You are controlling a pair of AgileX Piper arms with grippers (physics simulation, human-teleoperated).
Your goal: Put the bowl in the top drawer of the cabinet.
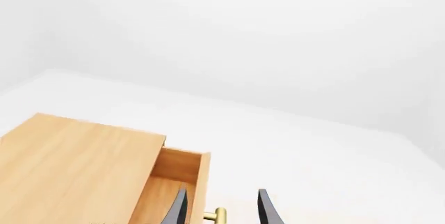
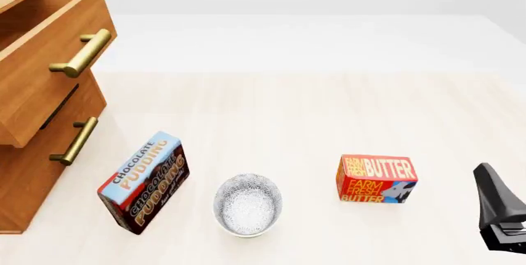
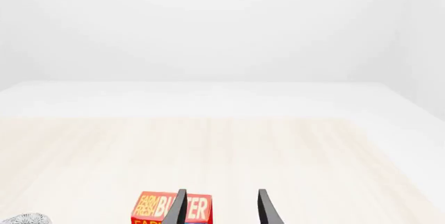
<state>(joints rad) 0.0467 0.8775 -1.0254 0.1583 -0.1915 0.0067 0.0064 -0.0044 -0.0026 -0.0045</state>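
Table [image 2: 329,111]: pale wood-grain top, white floor and walls beyond its far edge.
Cabinet [image 2: 24,179]: orange-brown wood, at the front view's left edge; two stacked drawers, each with a brass bar handle.
Top drawer [image 2: 45,61]: pulled out, overhanging the lower drawer front; open top visible from above, inside looks bare wood. Brass handle [image 2: 80,52] on its front. In the left wrist view the same drawer [image 1: 177,182] shows out past the cabinet top.
Lower drawer [image 2: 41,148]: pushed in, handle [image 2: 74,140] on its front.
Chocolate pudding box [image 2: 144,182]: blue and brown, tilted on the table, just right of the cabinet, near the bowl's left side, not touching it.
Farm Fresh butter box [image 2: 376,179]: red and orange, upright on the table, right of the bowl with a clear gap. Partly behind a finger in the right wrist view [image 3: 156,207].
Bowl [image 2: 247,205]: white with fine grey pattern, upright on the table between the two boxes, near the front edge, well apart from the cabinet; outside the drawer.
Left gripper [image 1: 221,211]: fingers spread, nothing between them, well back from the top drawer's handle end; not seen in the front view.
Right gripper [image 3: 221,208]: fingers spread, empty, pointing across the table past the butter box; at the front view's right edge [image 2: 501,209].
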